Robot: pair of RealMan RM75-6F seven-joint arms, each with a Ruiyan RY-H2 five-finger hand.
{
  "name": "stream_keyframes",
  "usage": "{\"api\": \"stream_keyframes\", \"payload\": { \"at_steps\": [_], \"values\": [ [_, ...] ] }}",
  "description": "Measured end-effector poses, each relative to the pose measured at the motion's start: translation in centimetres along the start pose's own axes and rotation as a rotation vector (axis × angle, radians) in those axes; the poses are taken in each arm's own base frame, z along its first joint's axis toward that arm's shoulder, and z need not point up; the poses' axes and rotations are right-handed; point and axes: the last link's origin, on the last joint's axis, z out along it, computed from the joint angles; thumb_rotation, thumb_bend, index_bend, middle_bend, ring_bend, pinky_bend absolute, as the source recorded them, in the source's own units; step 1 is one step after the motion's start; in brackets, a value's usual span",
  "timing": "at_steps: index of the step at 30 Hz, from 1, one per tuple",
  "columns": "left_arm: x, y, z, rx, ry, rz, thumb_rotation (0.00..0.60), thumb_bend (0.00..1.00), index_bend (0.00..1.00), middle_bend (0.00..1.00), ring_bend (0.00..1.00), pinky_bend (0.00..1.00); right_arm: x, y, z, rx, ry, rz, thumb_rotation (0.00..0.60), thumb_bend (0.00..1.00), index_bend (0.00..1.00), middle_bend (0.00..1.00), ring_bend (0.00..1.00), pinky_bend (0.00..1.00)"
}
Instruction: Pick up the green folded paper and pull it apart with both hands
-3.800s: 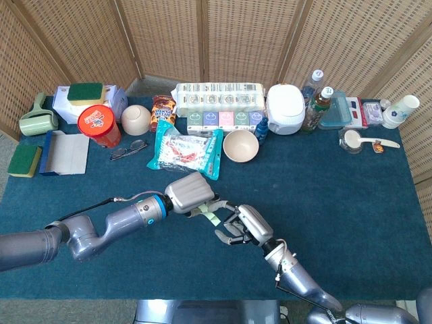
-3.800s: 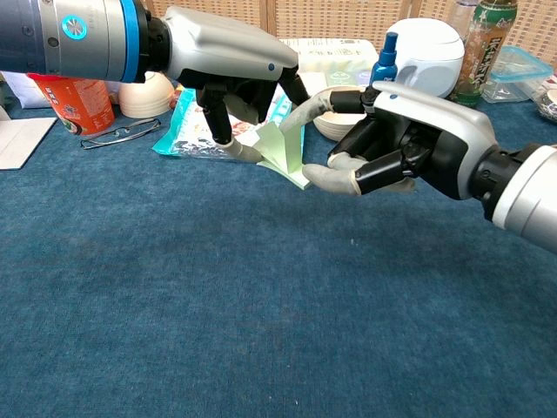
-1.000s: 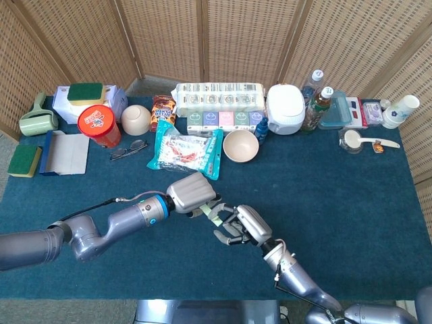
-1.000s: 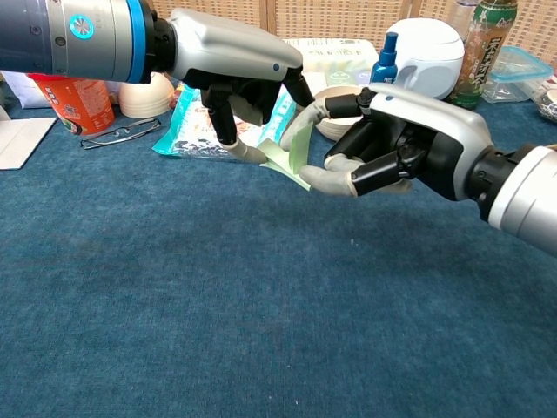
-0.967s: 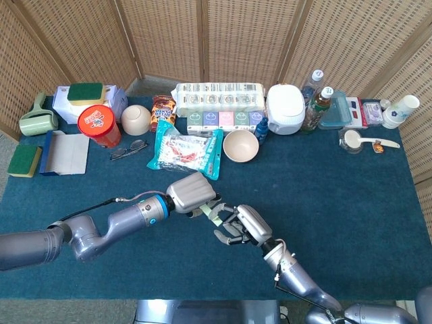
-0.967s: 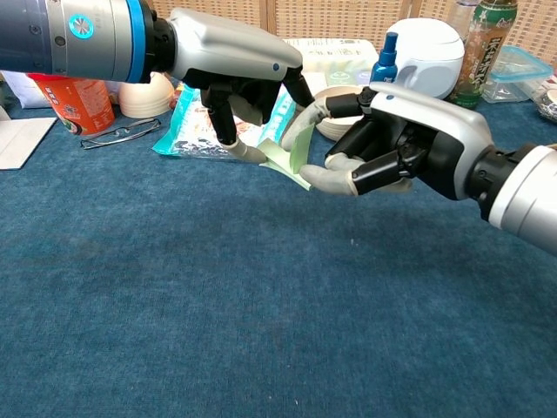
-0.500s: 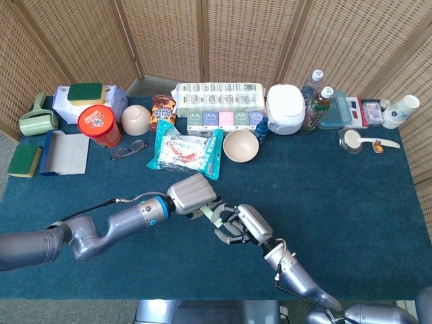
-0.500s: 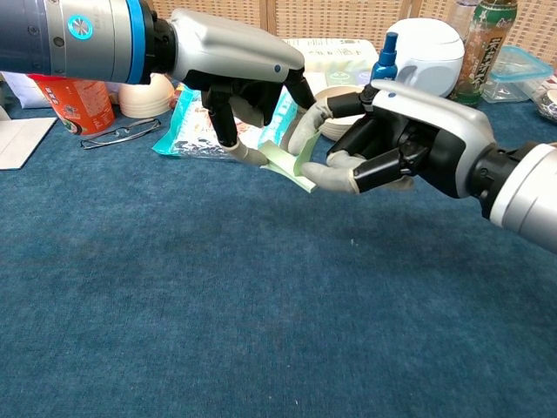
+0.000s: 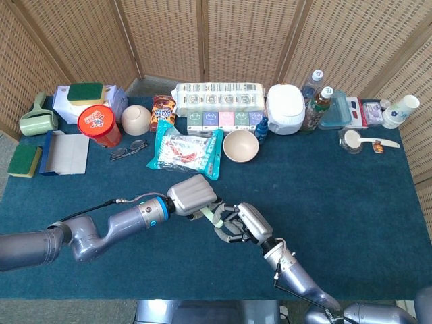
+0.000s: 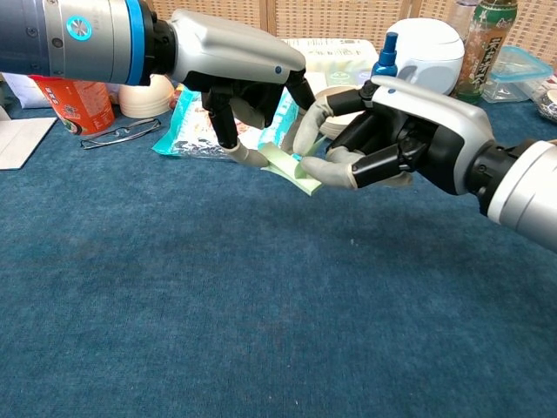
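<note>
The green folded paper (image 10: 287, 165) hangs above the blue tablecloth (image 10: 218, 313) between my two hands, low over the front middle of the table. My left hand (image 10: 239, 74) pinches its left end from above. My right hand (image 10: 392, 135) pinches the right end between thumb and a finger. In the head view the paper (image 9: 217, 216) is a small pale sliver between the left hand (image 9: 192, 196) and the right hand (image 9: 244, 224); most of it is hidden by fingers.
Behind the hands lie a snack bag (image 9: 185, 152) and a cream bowl (image 9: 240, 145). A red can (image 9: 98, 126), glasses (image 9: 128, 148), a tissue pack (image 9: 219, 104), a white cooker (image 9: 285, 108) and bottles (image 9: 317, 108) line the back.
My right hand has stayed in place and closed thumb and finger on the paper's right end. The paper has tipped flatter. The left hand has stayed put.
</note>
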Motion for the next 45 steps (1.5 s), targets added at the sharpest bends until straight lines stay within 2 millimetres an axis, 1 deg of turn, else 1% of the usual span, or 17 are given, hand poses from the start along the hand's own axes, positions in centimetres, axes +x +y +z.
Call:
{"api": "stream_keyframes", "payload": {
  "at_steps": [10,18,28,45],
  "values": [
    [-0.05,0.0,0.05,-0.001,-0.001,-0.002,0.6,0.39,0.65,1.0,1.0,1.0,-0.09,-0.05,0.1,0.004,0.011,0.005,0.6,0.4,0.61,1.0,1.0,1.0],
    [-0.13,0.09,0.11,-0.005,-0.005,-0.002,0.6,0.39,0.65,1.0,1.0,1.0,-0.19,-0.04,0.18,0.007,0.019,0.006,0.6,0.4,0.63,1.0,1.0,1.0],
    [-0.26,0.04,-0.04,-0.006,-0.009,0.001,0.6,0.39,0.65,1.0,1.0,1.0,-0.21,0.03,0.2,0.007,0.026,0.001,0.6,0.4,0.73,1.0,1.0,1.0],
    [-0.95,-0.69,-0.84,0.015,-0.028,-0.008,0.6,0.39,0.66,1.0,1.0,1.0,0.0,0.17,-0.03,0.007,0.034,-0.001,0.6,0.4,0.78,1.0,1.0,1.0]
  ]
}}
